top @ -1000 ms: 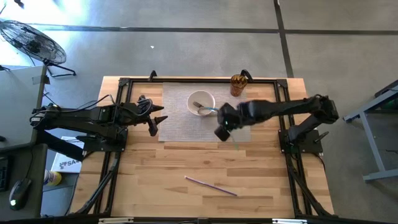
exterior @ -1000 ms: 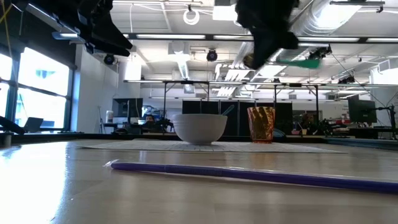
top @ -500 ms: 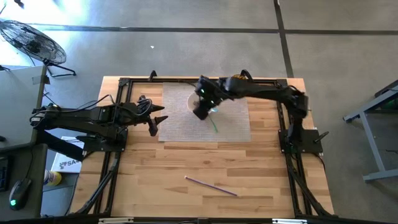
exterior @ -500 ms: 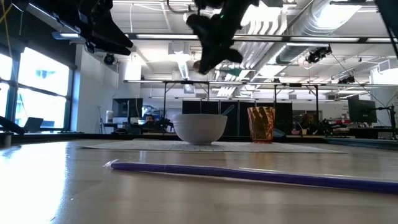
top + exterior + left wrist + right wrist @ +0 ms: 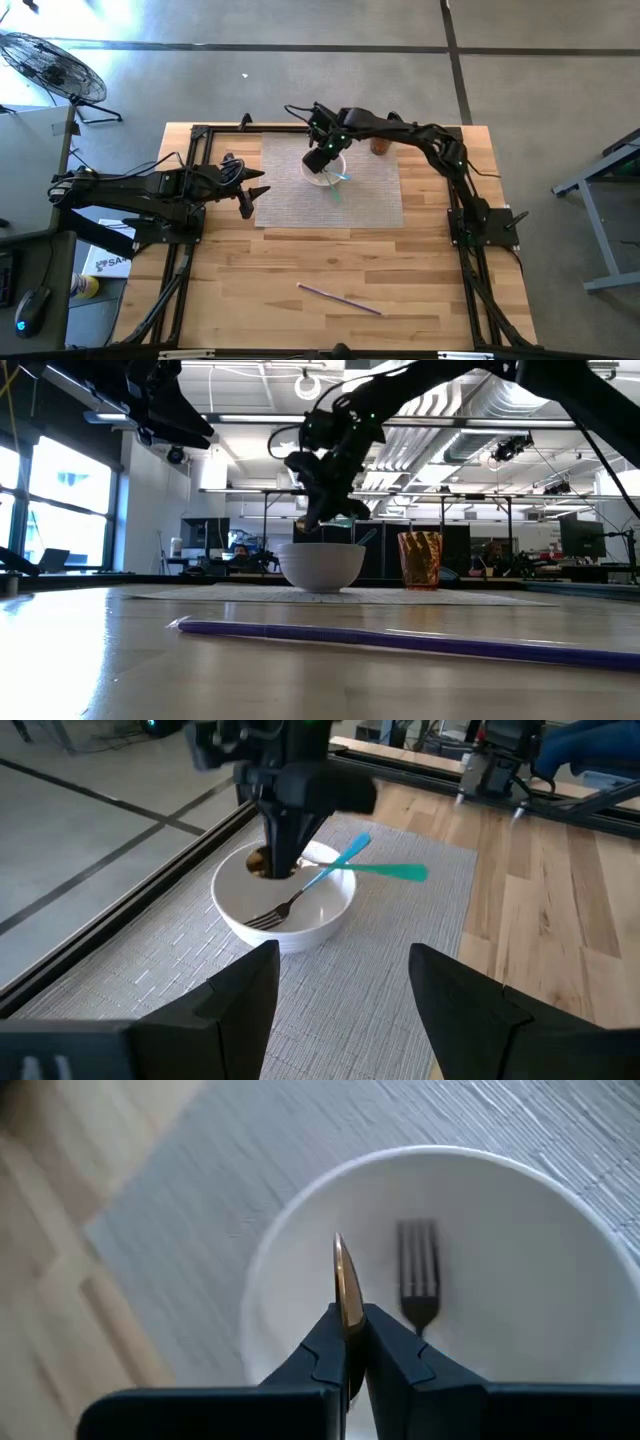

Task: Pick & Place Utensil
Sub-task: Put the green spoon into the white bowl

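Observation:
A white bowl (image 5: pixel 325 170) stands on a grey placemat (image 5: pixel 375 205). A fork with a blue handle (image 5: pixel 300 895) lies in it, tines down on the bottom, handle leaning on the rim. My right gripper (image 5: pixel 320 158) hangs over the bowl, shut on a utensil with a gold head and a green handle (image 5: pixel 395 872). In the right wrist view the fork (image 5: pixel 418 1270) lies beside the gold head. My left gripper (image 5: pixel 250 195) waits open over the mat's left edge, clear of everything. My right gripper pinches the utensil between its two fingers at the gold head (image 5: pixel 345 1295), which shows edge-on between the fingers (image 5: pixel 395 1350). It comes from above, pointing down into the bowl. The green handle (image 5: pixel 400 872) sticks out about level over the bowl's rim, toward the near side.
An amber cup (image 5: pixel 381 143) stands at the mat's far right corner, also in the low view (image 5: pixel 420 560). A thin purple stick (image 5: pixel 340 298) lies on bare wood near the table's front. Black frame rails run along the table's sides.
My right gripper has swung from over the mat's right part to the left and far side, then come down over the bowl, carrying the green-handled utensil with it. The gold head now hangs just above the bowl. The left arm has kept still.

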### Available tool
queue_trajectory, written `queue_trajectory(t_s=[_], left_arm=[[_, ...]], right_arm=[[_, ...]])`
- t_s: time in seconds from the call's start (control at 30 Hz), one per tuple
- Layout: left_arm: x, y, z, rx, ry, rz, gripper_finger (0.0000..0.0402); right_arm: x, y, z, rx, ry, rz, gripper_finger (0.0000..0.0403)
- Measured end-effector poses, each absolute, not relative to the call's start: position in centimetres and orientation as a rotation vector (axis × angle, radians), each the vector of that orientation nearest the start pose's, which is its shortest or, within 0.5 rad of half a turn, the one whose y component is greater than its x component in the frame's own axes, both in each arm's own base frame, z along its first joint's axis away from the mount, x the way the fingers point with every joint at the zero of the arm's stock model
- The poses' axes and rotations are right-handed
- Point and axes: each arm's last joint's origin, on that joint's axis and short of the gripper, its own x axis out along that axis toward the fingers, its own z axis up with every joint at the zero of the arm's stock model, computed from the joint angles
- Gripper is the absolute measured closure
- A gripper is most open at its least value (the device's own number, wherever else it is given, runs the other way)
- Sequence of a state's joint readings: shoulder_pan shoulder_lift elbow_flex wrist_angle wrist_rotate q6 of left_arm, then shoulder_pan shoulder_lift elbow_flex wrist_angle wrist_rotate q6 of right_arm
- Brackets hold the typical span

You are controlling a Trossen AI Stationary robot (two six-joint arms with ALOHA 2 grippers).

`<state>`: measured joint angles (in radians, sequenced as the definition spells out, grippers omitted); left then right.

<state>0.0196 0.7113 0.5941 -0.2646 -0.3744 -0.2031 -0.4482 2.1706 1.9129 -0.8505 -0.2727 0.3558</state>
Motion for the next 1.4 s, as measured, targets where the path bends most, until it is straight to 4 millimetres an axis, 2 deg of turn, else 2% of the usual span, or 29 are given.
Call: queue_trajectory(t_s=[0.27, 0.53, 0.8, 1.1, 1.4], left_arm=[[15.8, 1.4, 27.1, -0.131, 0.337, 0.426, 0.0181], [15.8, 1.4, 27.1, -0.133, 0.336, 0.426, 0.0181], [15.8, 1.4, 27.1, -0.133, 0.336, 0.426, 0.0181], [15.8, 1.4, 27.1, -0.133, 0.337, 0.426, 0.0181], [15.8, 1.4, 27.1, -0.132, 0.343, 0.427, 0.0181]], right_arm=[[42.6, -20.9, 21.1, 0.697, 1.003, -0.364, 0.0391], [42.6, -21.4, 20.3, 0.695, 1.003, -0.389, 0.0391], [42.6, -21.5, 20.2, 0.699, 1.000, -0.393, 0.0391], [42.1, -22.4, 20.2, 0.787, 0.982, -0.413, 0.0375], [42.0, -23.1, 20.8, 0.811, 0.958, -0.410, 0.0384]])
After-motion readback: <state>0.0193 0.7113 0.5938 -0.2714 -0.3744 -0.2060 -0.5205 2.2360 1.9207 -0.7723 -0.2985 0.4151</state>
